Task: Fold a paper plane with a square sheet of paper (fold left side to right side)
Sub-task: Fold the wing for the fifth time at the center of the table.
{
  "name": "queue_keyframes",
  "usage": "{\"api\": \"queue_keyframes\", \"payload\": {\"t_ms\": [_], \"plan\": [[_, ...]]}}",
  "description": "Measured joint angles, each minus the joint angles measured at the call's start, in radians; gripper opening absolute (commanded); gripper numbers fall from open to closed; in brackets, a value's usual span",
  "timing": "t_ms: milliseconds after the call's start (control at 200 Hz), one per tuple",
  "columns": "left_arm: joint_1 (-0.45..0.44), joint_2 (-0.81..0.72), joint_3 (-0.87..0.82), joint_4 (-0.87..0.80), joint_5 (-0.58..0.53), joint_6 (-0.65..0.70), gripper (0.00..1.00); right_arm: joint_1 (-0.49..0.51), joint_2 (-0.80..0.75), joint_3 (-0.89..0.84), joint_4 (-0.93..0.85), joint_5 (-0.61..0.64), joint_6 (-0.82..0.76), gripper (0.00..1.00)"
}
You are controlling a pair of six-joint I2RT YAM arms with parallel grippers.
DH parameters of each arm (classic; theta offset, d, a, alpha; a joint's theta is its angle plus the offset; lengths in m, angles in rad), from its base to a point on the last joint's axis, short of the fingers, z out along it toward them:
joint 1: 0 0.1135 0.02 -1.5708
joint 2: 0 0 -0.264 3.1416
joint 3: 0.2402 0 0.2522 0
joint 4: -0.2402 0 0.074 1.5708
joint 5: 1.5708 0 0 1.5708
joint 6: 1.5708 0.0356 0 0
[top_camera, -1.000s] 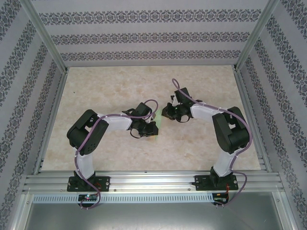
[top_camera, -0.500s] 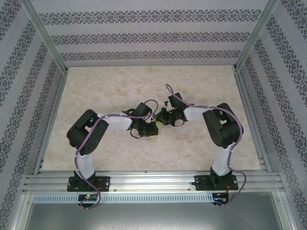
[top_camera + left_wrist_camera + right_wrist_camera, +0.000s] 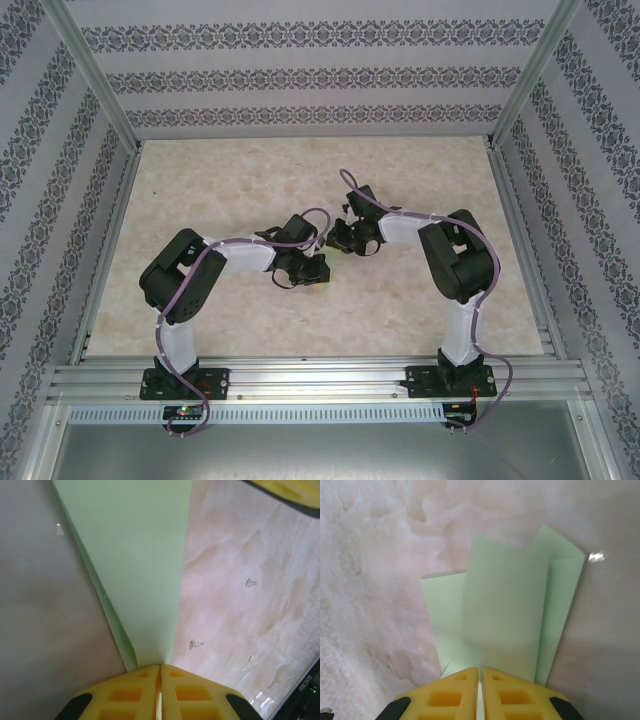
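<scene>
Both left gripper [image 3: 160,672] and right gripper [image 3: 480,674] pinch the sheet of paper [image 3: 505,605] mid-frame, likely to fold one side across.

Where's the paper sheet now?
At the middle of the table, the folded sheet of paper is held between the left gripper and right gripper, each shut on it in its wrist view.
</scene>
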Motion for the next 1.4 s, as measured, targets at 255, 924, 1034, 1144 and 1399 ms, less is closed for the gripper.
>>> {"api": "queue_keyframes", "payload": {"t_ms": [255, 924, 1034, 1144, 1399], "plan": [[0.0, 0.003, 0.005, -0.006, 0.0, 0.0, 0.11, -0.015, 0.024, 0.04, -0.047, -0.016, -0.045, 0.13], [0.0, 0.009, 0.013, -0.008, 0.002, 0.001, 0.1, -0.118, 0.074, 0.125, -0.061, 0.006, -0.097, 0.13], [-0.001, 0.009, 0.013, -0.008, 0.002, 0.001, 0.1, -0.134, 0.085, 0.142, -0.066, 0.006, -0.103, 0.14], [-0.001, 0.009, 0.013, -0.007, 0.002, 0.001, 0.1, -0.135, 0.091, 0.156, -0.082, 0.006, -0.112, 0.14], [-0.001, 0.009, 0.013, -0.007, 0.002, 0.001, 0.1, -0.161, 0.022, 0.112, -0.084, 0.048, -0.134, 0.17]]}}
